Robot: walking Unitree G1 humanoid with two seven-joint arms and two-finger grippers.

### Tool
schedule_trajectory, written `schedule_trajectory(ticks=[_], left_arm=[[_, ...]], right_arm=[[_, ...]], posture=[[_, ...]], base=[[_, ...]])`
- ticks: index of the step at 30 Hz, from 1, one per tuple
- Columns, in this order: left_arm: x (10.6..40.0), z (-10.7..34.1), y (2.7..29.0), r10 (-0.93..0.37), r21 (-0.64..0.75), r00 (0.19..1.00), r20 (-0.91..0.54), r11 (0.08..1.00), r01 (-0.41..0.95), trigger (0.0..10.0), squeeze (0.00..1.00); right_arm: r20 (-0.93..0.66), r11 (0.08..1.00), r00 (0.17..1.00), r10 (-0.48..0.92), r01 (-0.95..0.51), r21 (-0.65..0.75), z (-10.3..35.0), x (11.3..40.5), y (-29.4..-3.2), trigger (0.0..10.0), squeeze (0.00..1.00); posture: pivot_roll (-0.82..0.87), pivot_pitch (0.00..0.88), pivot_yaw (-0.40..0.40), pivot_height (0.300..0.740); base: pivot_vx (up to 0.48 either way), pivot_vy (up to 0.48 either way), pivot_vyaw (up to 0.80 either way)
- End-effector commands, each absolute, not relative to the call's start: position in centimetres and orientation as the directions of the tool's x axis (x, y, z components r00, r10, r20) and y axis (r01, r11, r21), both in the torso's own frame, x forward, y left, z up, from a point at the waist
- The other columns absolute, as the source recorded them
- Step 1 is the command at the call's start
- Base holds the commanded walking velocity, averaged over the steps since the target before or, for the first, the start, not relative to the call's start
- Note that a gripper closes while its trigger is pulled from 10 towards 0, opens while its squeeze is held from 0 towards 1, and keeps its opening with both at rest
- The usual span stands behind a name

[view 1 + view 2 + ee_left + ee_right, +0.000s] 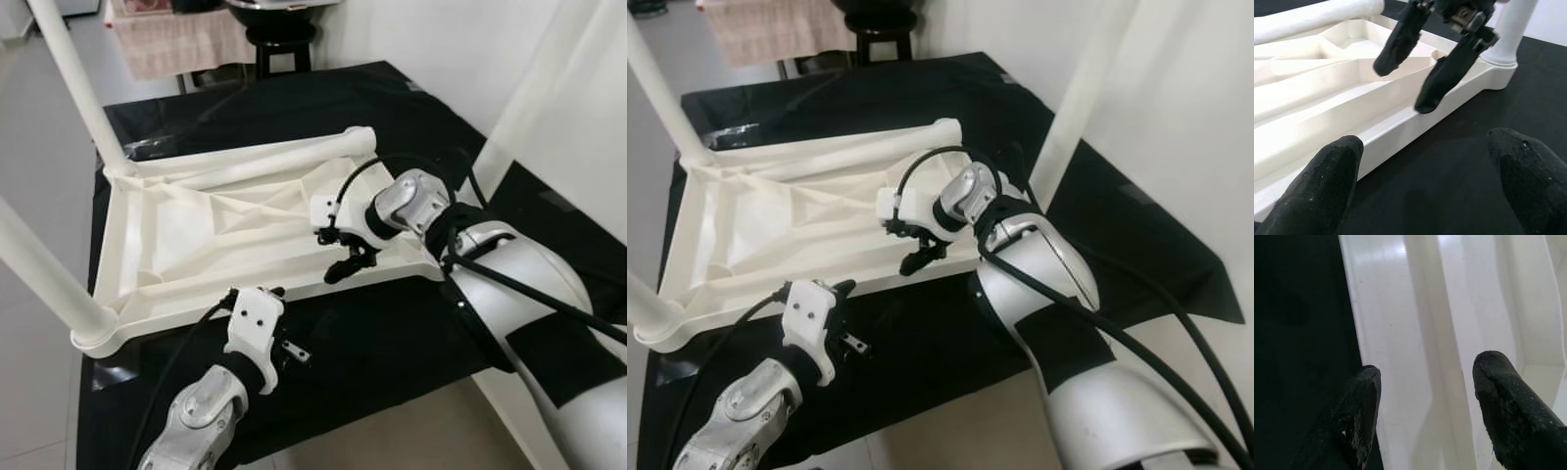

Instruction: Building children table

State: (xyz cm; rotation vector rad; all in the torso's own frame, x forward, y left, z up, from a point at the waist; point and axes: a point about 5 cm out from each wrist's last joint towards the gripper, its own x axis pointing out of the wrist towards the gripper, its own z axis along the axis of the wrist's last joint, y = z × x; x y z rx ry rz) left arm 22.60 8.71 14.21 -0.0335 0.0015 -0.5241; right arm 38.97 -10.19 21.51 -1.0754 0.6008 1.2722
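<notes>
Eye views: a white table top (211, 230) is seen lying upside down on a black cloth (392, 343), its ribbed underside facing up. Legs (73, 78) are fitted upright at three corners: far left, near left and near right; a fourth leg is laid flat along the far edge. The right gripper (345, 264) is held over the near rim of the top, towards its right end, fingers parted and nothing grasped. The left gripper (257, 294) is placed just before the near rim, over the cloth, near the middle of that edge. A stool (282, 39) and a pale draped cloth (176, 39) are noted beyond the table. Left wrist view: the left fingers (1317, 191) are shown spread apart and empty above the cloth, the rim (1400, 132) just ahead; the right gripper (1420, 73) is seen above that rim, with an upright leg (1503, 44) behind it. Right wrist view: the right fingers (1508, 406) are shown parted over the rim (1386, 333), one above the edge where white meets the cloth, the other above the ribbed underside; contact cannot be told.
</notes>
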Motion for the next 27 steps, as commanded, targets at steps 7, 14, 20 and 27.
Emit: schedule_trajectory(ticks=[7,14,20,27], left_arm=[[22.5,13.8,8.8,-0.488,-0.028,0.873,-0.005,0.872,0.488,10.0,0.0],[22.6,13.8,8.8,-0.493,-0.024,0.87,-0.005,0.87,0.493,10.0,0.0],[22.8,13.9,8.7,-0.495,-0.02,0.869,0.0,0.869,0.495,10.0,0.0],[22.8,13.9,8.7,-0.493,-0.016,0.87,0.0,0.87,0.493,10.0,0.0]], right_arm=[[-0.843,-0.137,0.06,0.535,-0.978,-0.156,22.9,38.3,-10.5,10.0,0.0],[-0.895,-0.212,0.011,0.445,-0.97,-0.117,21.3,37.8,-11.6,10.0,0.0],[-0.933,-0.083,0.155,0.326,-0.978,-0.191,18.6,38.2,-12.5,10.0,0.0],[-0.905,0.018,0.241,0.35,-0.968,-0.251,19.1,38.8,-12.0,10.0,0.0]], posture=[[-0.05,0.063,-0.077,0.74],[-0.06,0.061,-0.072,0.74],[-0.06,0.061,-0.069,0.74],[-0.05,0.06,-0.071,0.74]], base=[[0.0,0.0,0.0],[0.0,0.0,0.0],[0.0,0.0,0.0],[0.0,0.0,0.0]])
